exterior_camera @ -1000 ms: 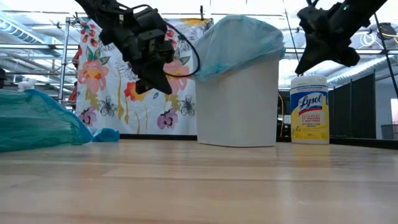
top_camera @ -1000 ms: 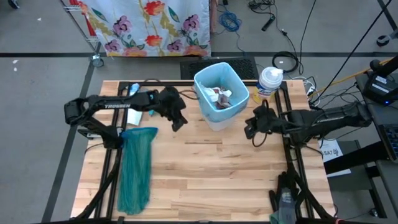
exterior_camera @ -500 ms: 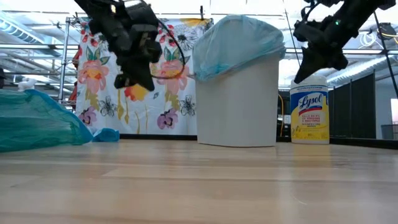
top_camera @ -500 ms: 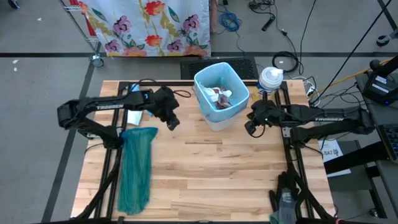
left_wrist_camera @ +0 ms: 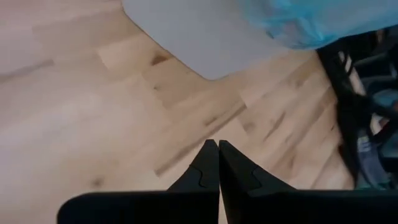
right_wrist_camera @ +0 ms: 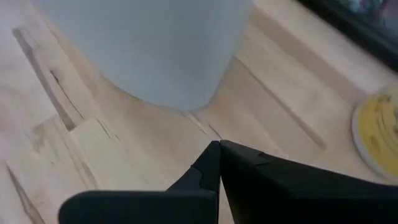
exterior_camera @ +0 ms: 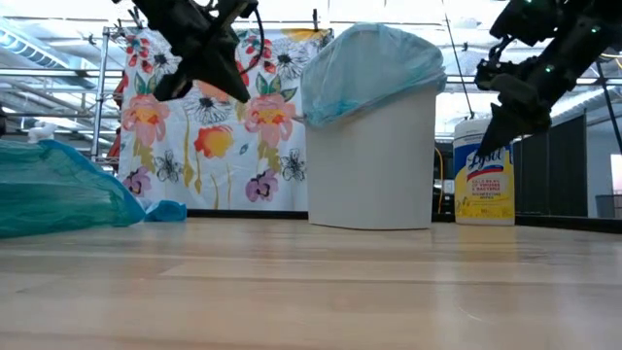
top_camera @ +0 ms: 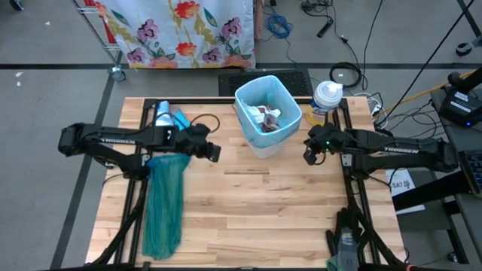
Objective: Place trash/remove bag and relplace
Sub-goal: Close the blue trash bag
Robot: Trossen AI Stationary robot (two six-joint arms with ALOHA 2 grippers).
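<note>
One white bin (top_camera: 269, 124) stands at the far middle of the table (top_camera: 263, 211), upright, lined with one pale blue bag (exterior_camera: 374, 66) whose edge folds over the rim. Trash (top_camera: 264, 117) sits inside the bin: crumpled brown paper, white scraps, a reddish bit; exact count of pieces can't be told.

Two arms, both up off the table. Left gripper (top_camera: 213, 153) is left of the bin, near it but apart, fingers pressed together, holding nothing; in the left wrist view the fingertips (left_wrist_camera: 217, 149) meet over bare wood with the bin and bag edge ahead. Right gripper (top_camera: 309, 156) is right of the bin, just beside it, not touching, fingers also pinched together and empty; the right wrist view shows the joined tips (right_wrist_camera: 219, 149) in front of the bin wall.

One teal-green bag (top_camera: 166, 203) lies flat along the left side of the table, running from the middle to the near edge. One wipes canister (top_camera: 327, 98) with a yellow label stands at the far right, just right of the bin. One small blue-and-white item (top_camera: 169, 118) lies at the far left, blurry. One floral cloth (top_camera: 181, 30) hangs beyond the table.
</note>
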